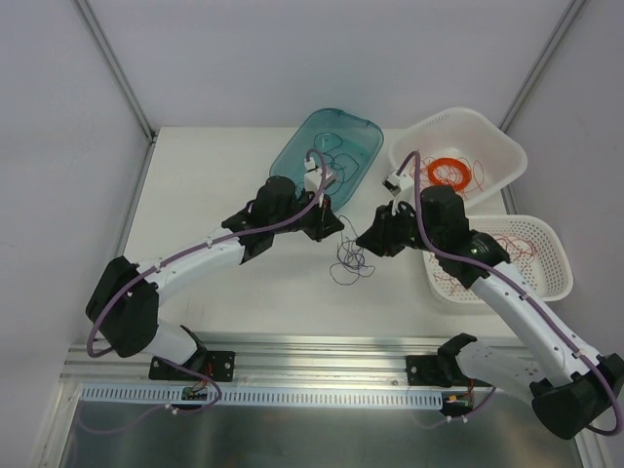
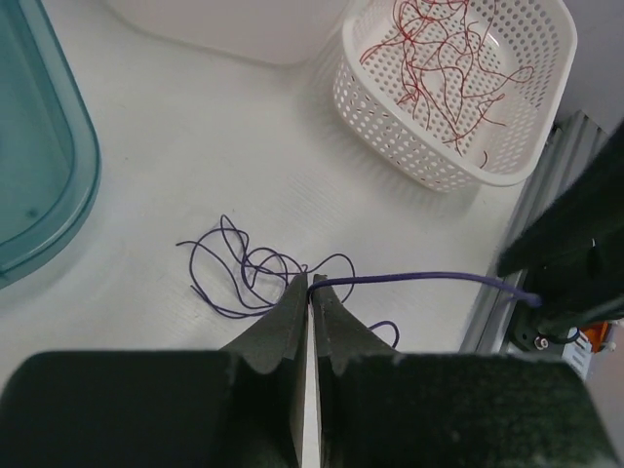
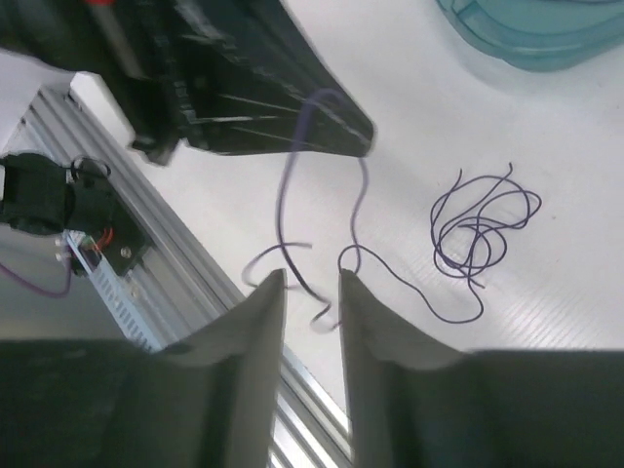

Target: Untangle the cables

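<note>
A small loose tangle of dark blue-black cables [image 1: 351,261] lies on the white table between my two grippers; it also shows in the left wrist view [image 2: 244,275] and the right wrist view [image 3: 480,229]. My left gripper [image 1: 331,226] is shut on one dark blue cable [image 2: 419,279], held above the table at its fingertips [image 2: 311,280]. In the right wrist view that cable [image 3: 289,185] hangs from the left gripper [image 3: 336,127]. My right gripper [image 3: 312,283] is open, its fingers on either side of the hanging strand, close beside the left gripper [image 1: 365,240].
A teal tray [image 1: 363,132] at the back holds a few dark cables. A white basket [image 1: 507,146] holds a flat orange ring coil [image 1: 448,174]. A perforated white basket [image 1: 556,283] at the right holds red cables [image 2: 444,58]. An aluminium rail [image 1: 322,375] runs along the near edge.
</note>
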Controlling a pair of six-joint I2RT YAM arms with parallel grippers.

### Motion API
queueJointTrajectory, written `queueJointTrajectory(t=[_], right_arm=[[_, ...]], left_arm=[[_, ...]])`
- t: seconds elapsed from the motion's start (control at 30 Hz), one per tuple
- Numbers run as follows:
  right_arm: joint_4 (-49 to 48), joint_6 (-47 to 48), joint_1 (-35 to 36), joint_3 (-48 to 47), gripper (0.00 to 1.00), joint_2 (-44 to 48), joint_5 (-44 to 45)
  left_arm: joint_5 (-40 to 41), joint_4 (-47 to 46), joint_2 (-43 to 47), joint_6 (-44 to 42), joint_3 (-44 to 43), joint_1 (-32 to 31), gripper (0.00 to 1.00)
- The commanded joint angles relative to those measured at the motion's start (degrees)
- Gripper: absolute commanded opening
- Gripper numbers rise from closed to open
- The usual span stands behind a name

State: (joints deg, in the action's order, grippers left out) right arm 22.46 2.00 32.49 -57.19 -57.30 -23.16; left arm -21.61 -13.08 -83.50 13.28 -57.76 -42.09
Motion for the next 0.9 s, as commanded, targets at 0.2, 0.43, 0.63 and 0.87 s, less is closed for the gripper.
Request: queueJointTrajectory(t=[0.2,0.43,0.63,0.87], right_arm=[[-2.5,-1.7,-3.7,2.9,0.64,0.1,7.2],[-8.8,-5.9,-3.9,5.3,0.66,-7.1,8.4],[-14.6,-5.6,2.0,2.1,0.67,-21.2,7.6],[-19.1,-4.5,6.4,-0.5,0.67,-34.4,9.4]], left_arm=[[11.1,9.6,14.3,-6.6,-2.2,0.2,0.00],[8.4,12.8,18.2,-6.1,-3.5,0.3,0.00],[7.3,12.8,18.7,-4.8,-4.6,0.3,0.00],[9.0,15.5,21.2,-5.3,-7.4,0.3,0.00]])
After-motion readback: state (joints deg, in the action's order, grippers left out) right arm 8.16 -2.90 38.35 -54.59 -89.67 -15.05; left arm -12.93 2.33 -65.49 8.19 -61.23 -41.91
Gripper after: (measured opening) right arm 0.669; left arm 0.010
